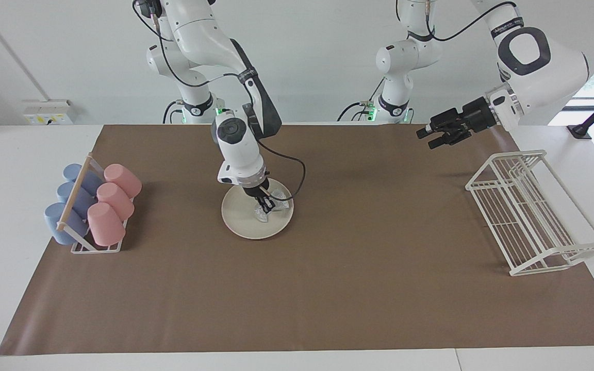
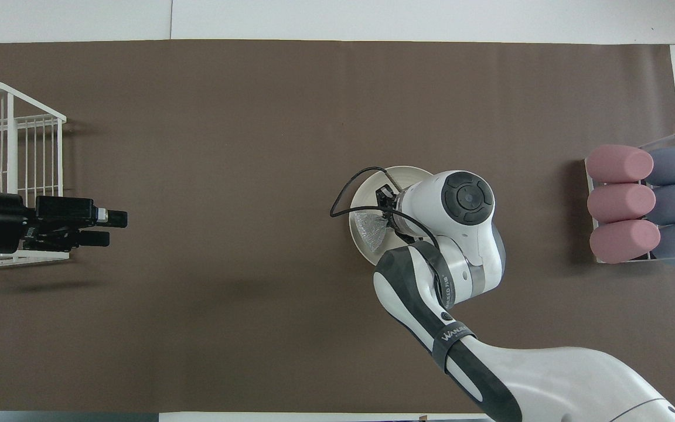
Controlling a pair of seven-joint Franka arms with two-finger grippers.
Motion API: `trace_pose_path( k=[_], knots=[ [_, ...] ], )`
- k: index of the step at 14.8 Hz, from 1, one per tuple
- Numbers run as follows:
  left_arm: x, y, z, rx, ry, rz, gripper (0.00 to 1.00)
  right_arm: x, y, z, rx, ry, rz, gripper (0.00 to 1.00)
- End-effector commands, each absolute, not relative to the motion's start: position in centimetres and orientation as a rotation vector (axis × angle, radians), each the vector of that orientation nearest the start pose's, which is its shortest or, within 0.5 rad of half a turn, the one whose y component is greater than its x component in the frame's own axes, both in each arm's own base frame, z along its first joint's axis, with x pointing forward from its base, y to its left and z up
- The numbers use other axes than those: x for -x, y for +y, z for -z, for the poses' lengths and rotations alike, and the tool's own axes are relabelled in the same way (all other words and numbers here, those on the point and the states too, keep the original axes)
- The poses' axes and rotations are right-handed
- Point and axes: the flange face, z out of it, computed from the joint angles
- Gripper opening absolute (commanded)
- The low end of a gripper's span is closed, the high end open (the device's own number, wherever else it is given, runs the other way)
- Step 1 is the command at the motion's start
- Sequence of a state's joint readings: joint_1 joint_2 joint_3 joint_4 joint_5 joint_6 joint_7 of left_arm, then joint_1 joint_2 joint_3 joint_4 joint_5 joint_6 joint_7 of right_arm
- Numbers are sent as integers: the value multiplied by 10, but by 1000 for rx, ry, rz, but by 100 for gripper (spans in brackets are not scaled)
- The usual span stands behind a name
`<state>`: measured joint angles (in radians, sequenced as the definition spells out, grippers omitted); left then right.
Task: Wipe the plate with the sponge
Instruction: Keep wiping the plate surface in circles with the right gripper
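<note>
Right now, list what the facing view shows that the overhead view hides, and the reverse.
Facing view only: the right gripper shut on the sponge, pressing it on the plate; both arm bases.
Overhead view only: the right arm's wrist covering much of the plate.
Both: the sponge, the open left gripper waiting over the mat near the wire rack, and the cup rack.
</note>
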<state>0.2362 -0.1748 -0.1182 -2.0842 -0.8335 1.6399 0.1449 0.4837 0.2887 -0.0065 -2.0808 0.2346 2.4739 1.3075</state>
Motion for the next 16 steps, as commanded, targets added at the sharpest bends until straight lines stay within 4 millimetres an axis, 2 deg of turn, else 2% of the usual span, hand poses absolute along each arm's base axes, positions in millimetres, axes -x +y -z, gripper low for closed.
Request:
trace_pose_path(
  k=[1,4,5,8,10,11,16],
  knots=[
    [-490,-18,-513,-2330,198,169,100,-521,279,-268,2582,1476,-120,0],
    [-491,-17,-513,-2331,200,161,100,-528,265,-266,2609,1428,-111,0],
    [-491,-17,-513,-2332,201,159,100,-533,253,-265,2638,1379,-106,0],
    [-491,-17,-513,-2332,199,158,100,-557,196,-261,2682,1286,-79,0],
    [-491,-17,-513,-2332,199,158,100,-565,177,-262,2699,1239,-60,0],
    [-491,-18,-514,-2333,196,156,100,-567,171,-260,2701,1238,-59,0],
    [-491,-18,-513,-2332,194,159,100,-562,181,-261,2699,1244,-69,0]
  ],
)
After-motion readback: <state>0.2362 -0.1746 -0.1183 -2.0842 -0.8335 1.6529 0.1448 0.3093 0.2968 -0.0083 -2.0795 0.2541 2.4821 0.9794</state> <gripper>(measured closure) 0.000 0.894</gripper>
